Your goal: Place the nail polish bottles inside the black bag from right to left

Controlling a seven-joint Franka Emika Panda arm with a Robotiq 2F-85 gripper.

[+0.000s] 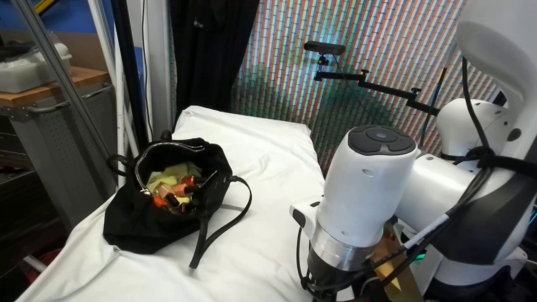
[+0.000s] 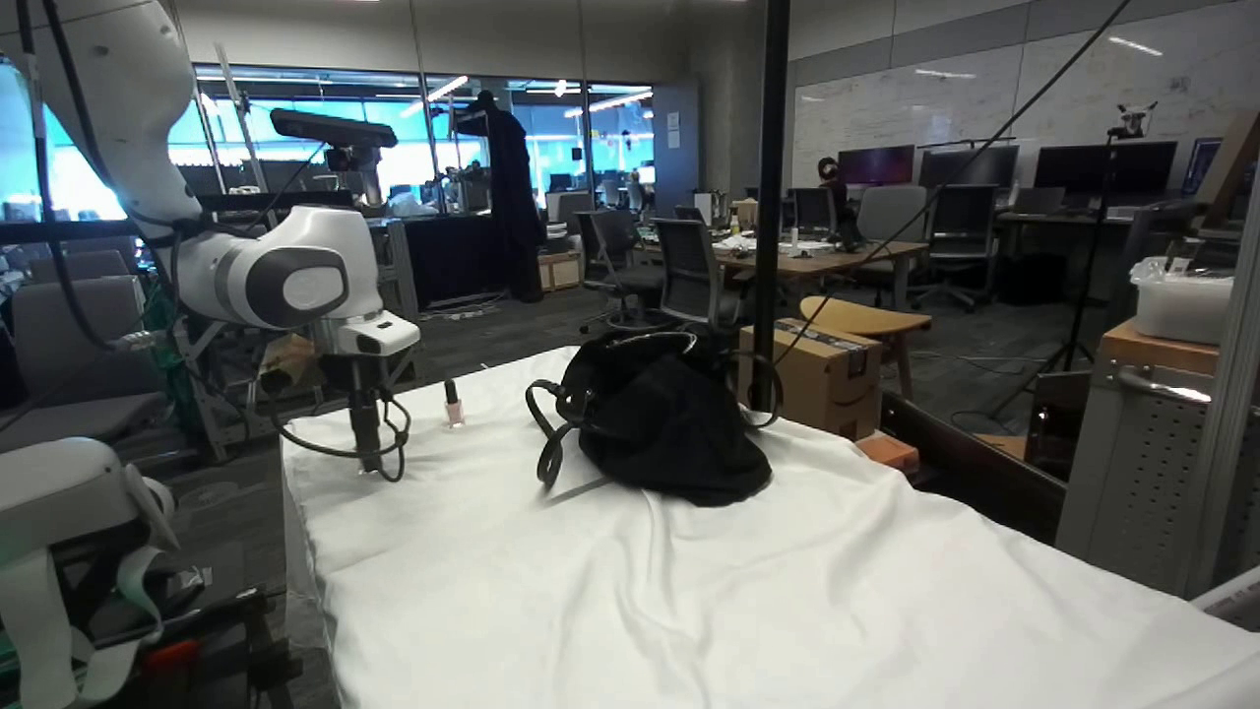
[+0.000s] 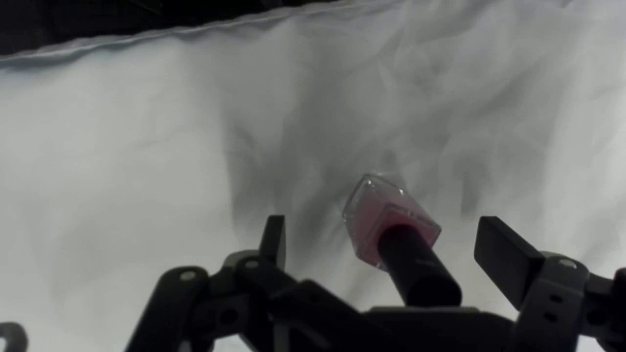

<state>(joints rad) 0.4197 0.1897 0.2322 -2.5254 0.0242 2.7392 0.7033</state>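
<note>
The black bag (image 1: 142, 230) lies slouched with its mouth open, showing a yellow-green lining in an exterior view. Inside it are several nail polish bottles (image 1: 181, 190), orange, red and peach with dark caps. My gripper (image 3: 380, 239) points down at the table with its jaws wide apart. Between its fingers (image 3: 508, 261) stands a pink, clear-glass nail polish bottle (image 3: 364, 220); its black cap reaches up towards the palm, with gaps on both sides. Another pale pink bottle (image 2: 454, 414) with a black cap stands upright on the cloth, between the gripper (image 2: 369, 463) and the bag.
White cloth (image 2: 551, 611) covers the table, rumpled in folds. The bag's long strap (image 1: 228, 226) loops out over the cloth on the arm's side. The table's edge (image 3: 195, 30) runs along the top of the wrist view. A cardboard box (image 2: 837, 379) stands beyond the table.
</note>
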